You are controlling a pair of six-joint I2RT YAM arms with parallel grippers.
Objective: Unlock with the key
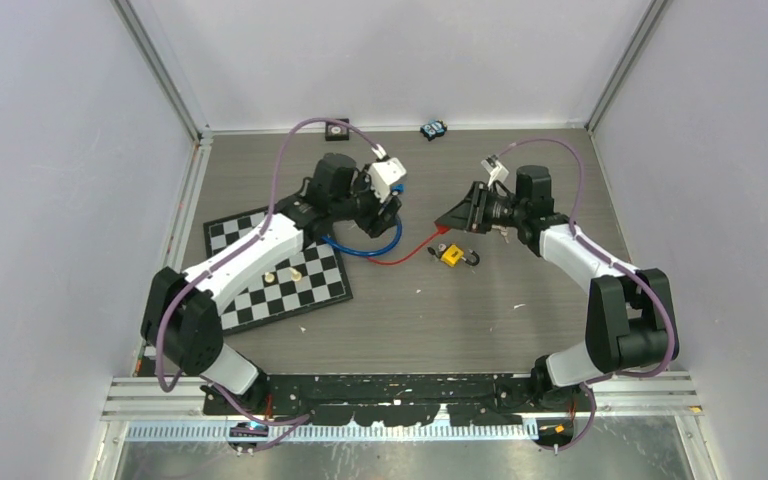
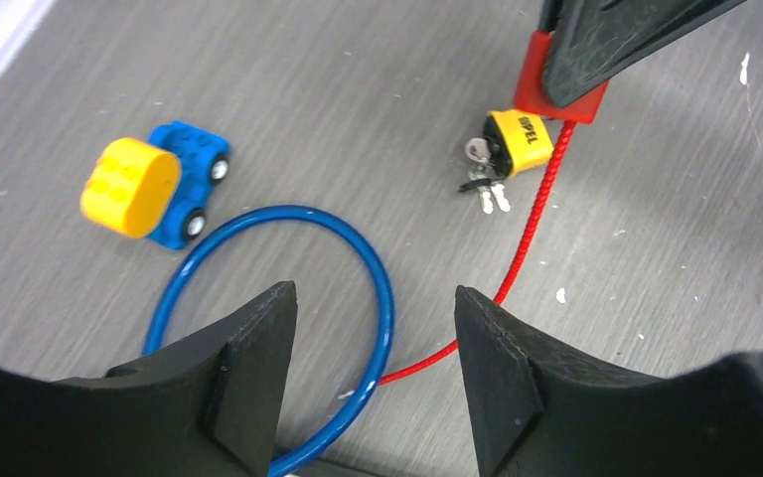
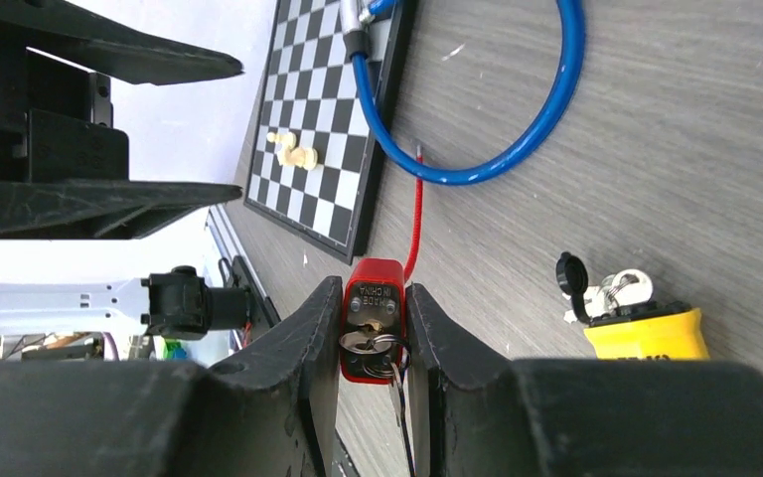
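A red lock [image 3: 372, 303] sits clamped between the two fingers of the right end effector [image 3: 374, 286], held above the grey surface [image 1: 440, 320] near its middle, with the fingers closed onto the lock's flat sides. A metal key [image 3: 362, 342] on a ring shows at the lock's near face, between the fingers; whether it is fully seated in the keyhole cannot be told. From the far end of the lock a thin red cable [image 2: 534, 214] trails down onto the surface and runs toward the left arm, its tip ending just beside a blue cable loop [image 2: 382, 298]. A yellow padlock [image 2: 523, 141] lies on the surface just beside the red cable and near the right end effector, with a small bunch of silver keys [image 2: 485, 177] at one end. The left end effector [image 2: 375, 293] hangs over the blue cable loop with its fingers well apart and nothing between them, well apart from the red lock. In the left wrist view a blue and yellow toy car [image 2: 154, 187] rests on the surface just outside the loop. A black-and-white chessboard [image 1: 250, 300] lies under the left arm at the left side of the surface, with pale chess pieces [image 1: 282, 273] lying on it.
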